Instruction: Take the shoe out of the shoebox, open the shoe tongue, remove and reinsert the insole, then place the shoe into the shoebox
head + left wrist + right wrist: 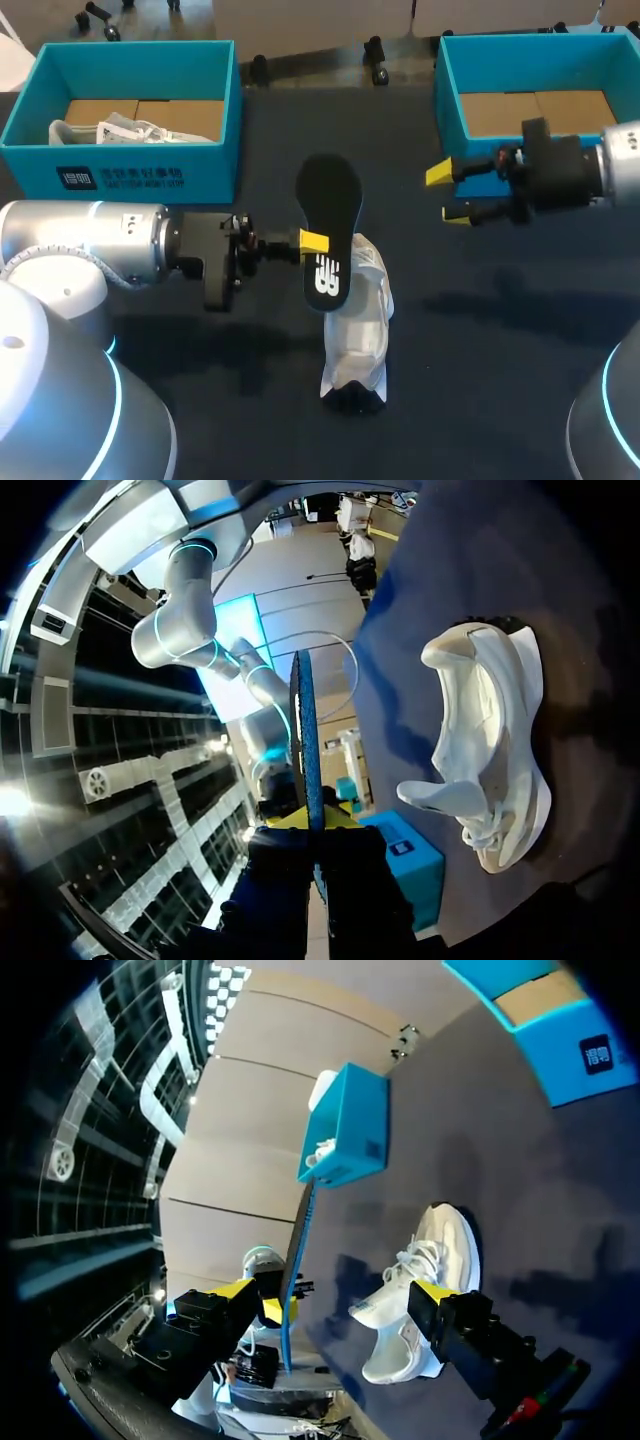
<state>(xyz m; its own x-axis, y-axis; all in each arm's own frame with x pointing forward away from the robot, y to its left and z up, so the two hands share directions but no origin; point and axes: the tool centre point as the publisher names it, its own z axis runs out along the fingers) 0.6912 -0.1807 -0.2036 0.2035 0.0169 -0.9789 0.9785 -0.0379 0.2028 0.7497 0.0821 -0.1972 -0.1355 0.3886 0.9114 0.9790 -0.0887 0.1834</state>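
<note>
Stretching under everything, the dark desk (500, 330) bears two teal boxes at its far edge: the left shoebox (130, 175) and the right shoebox (450, 110). Nearer, between them, the white shoe (358, 320) lies on the desk. The black insole (332, 195) stands over its far end, clamped in the left claw (313, 242). The right claw (448, 195) hangs empty and spread wide beside the right shoebox.

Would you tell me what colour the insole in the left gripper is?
The flat foot-shaped insole is black with a white logo, clearest in the head view.
</note>
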